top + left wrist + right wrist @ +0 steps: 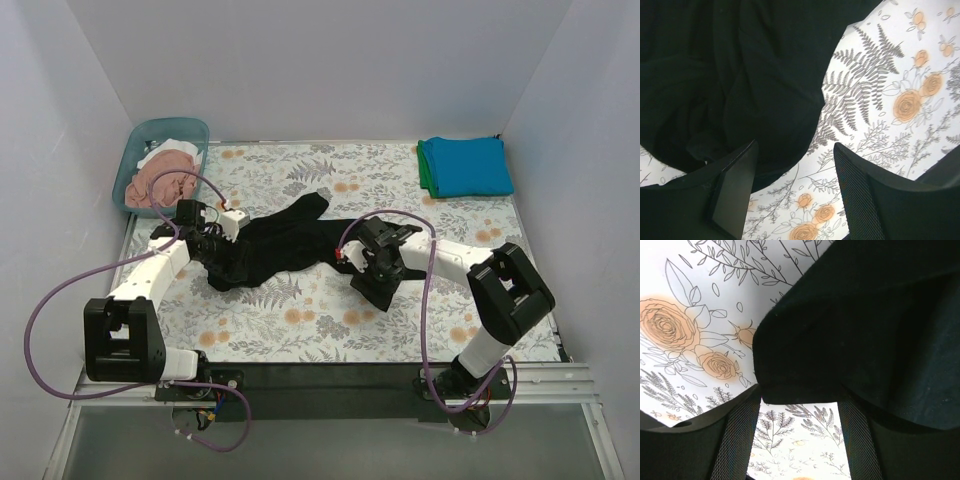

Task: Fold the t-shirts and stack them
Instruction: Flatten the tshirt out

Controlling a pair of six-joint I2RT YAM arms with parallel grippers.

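The floral table cloth (300, 320) lies under both grippers. The black t-shirt (275, 250) sprawls rumpled between them, 1 sleeve reaching away from the arms.

The folded teal-blue t-shirt (470, 165) sits on a green one (424, 175), well beyond the right gripper (365, 262) and off to its right. The teal tub (135, 160), just beyond the left gripper (208, 235), holds a dusty pink t-shirt (165, 182) and a white one (165, 152).

In the left wrist view, the left gripper's jaws stand spread. The black cloth fills the space ahead, and its edge dips between the fingers (735, 185).

In the right wrist view, the right gripper's jaws are also apart, with the shirt's hem lying across the gap. It may be brushing the fingers (740, 440), but I cannot tell.
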